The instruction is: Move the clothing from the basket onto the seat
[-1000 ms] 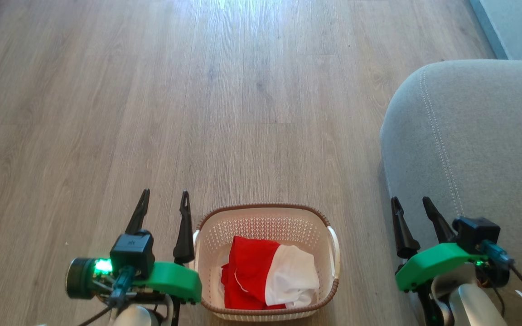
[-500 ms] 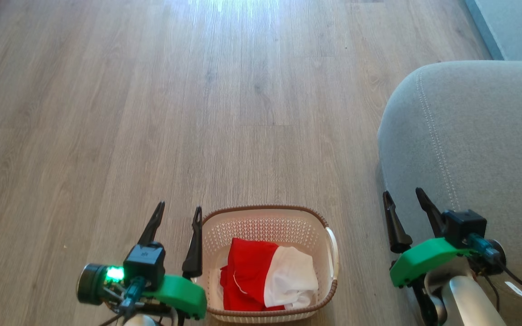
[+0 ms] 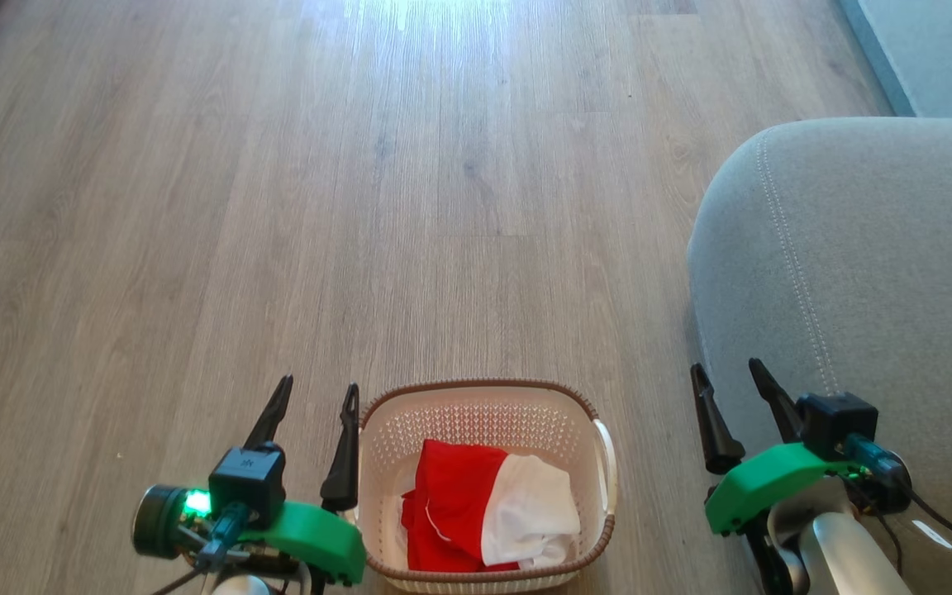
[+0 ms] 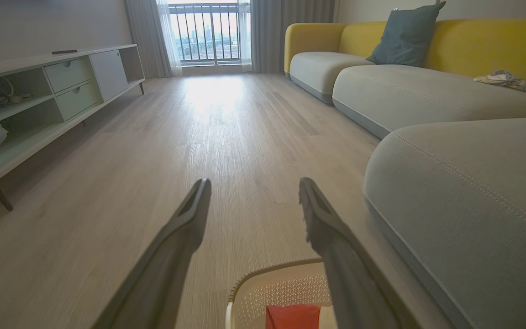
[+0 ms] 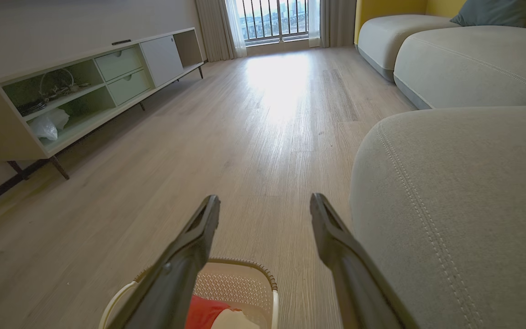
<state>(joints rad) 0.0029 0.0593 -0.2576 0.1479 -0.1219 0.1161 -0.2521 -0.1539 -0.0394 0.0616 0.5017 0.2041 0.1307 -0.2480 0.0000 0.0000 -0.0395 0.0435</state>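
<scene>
Between left gripper and right gripper, clothing lies in the basket.

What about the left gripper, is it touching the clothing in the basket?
Apart. The head view shows the left gripper open beside the basket's left side, with bare basket wall showing between it and the clothing.

left gripper fingers spread, right gripper fingers spread, both empty
</scene>
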